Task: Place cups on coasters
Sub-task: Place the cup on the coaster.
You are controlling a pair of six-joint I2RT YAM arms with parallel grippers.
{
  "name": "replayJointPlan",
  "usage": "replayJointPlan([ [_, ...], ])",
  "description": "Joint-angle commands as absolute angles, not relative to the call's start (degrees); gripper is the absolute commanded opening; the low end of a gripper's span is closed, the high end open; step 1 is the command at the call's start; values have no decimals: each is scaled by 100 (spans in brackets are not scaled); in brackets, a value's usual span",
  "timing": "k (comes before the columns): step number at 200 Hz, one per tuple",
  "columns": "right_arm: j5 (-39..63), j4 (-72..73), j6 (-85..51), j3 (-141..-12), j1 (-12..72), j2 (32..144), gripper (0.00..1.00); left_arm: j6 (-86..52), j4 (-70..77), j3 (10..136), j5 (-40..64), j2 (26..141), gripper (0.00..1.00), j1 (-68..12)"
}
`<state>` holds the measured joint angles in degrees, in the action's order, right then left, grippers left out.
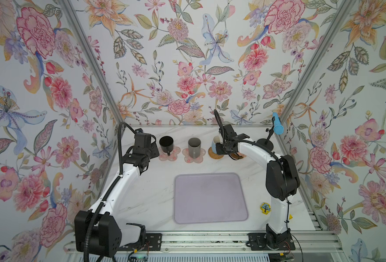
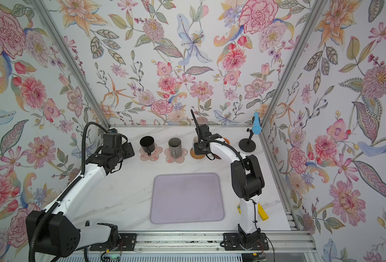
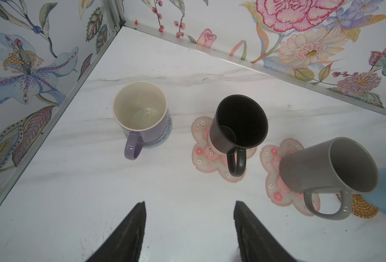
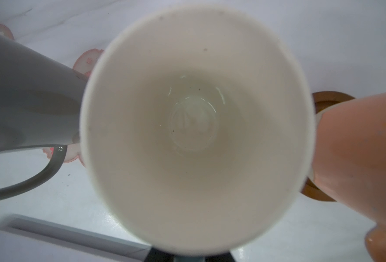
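A black cup (image 1: 166,144) and a grey cup (image 1: 194,147) each stand on a pink flower coaster (image 1: 169,156) (image 1: 193,157). My right gripper (image 4: 188,258) is shut on the light blue cup (image 1: 215,145), which is over the round rattan coaster (image 1: 213,156); whether it rests there I cannot tell. The cup's cream inside (image 4: 194,118) fills the right wrist view. The peach cup (image 4: 357,147) stands on the dark brown disc coaster (image 4: 323,99). The lavender cup (image 3: 140,108) sits on the grey-blue knitted coaster (image 3: 162,133) near the corner. My left gripper (image 3: 189,202) is open and empty, short of that cup.
A large lavender mat (image 1: 210,198) lies in the middle of the marble table (image 1: 155,195). A black round stand base (image 1: 265,144) with a blue-tipped rod (image 1: 277,124) stands at the back right. A yellow block (image 1: 265,207) lies by the right arm. Floral walls close three sides.
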<state>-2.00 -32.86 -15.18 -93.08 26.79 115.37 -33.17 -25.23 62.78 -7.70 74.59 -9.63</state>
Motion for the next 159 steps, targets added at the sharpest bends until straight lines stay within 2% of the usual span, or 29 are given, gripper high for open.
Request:
replayJointPlan([
  [1, -297, -3013, -1468, -9612, 2643, 11563, 0, -3191, -2521, 6354, -716, 7473, 65, -890],
  [159, -310, -3225, -1460, -9747, 2640, 11619, 0, -3239, -2372, 6293, -623, 7616, 65, -870],
])
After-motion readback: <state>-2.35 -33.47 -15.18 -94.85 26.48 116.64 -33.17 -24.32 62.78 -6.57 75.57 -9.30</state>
